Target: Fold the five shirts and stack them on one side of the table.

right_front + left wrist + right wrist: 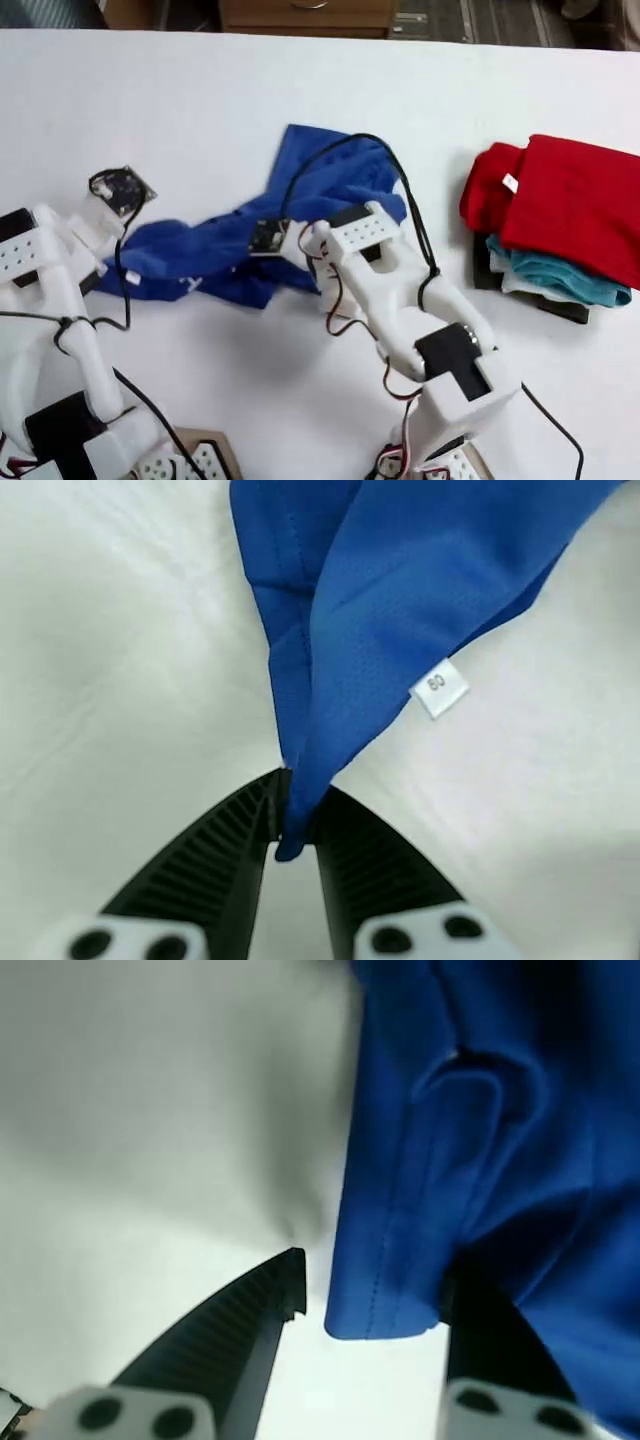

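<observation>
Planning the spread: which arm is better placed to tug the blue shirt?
Left. The left claw is shut on the blue shirt; the right claw stands open around its hem.

We found very little print to read. On the blue shirt (400, 590), a small white tag (439, 688) stuck out from the edge of the cloth. It carried two small dark characters that looked like digits. The second was round like a zero, and we could not settle the first. In the high view the tag was a white fleck on the shirt's near edge, too small to read. The red shirt (570, 200), on top of the pile at the table's side, had a white label (511, 183) near its folded edge, and we could make out nothing printed on it.
</observation>
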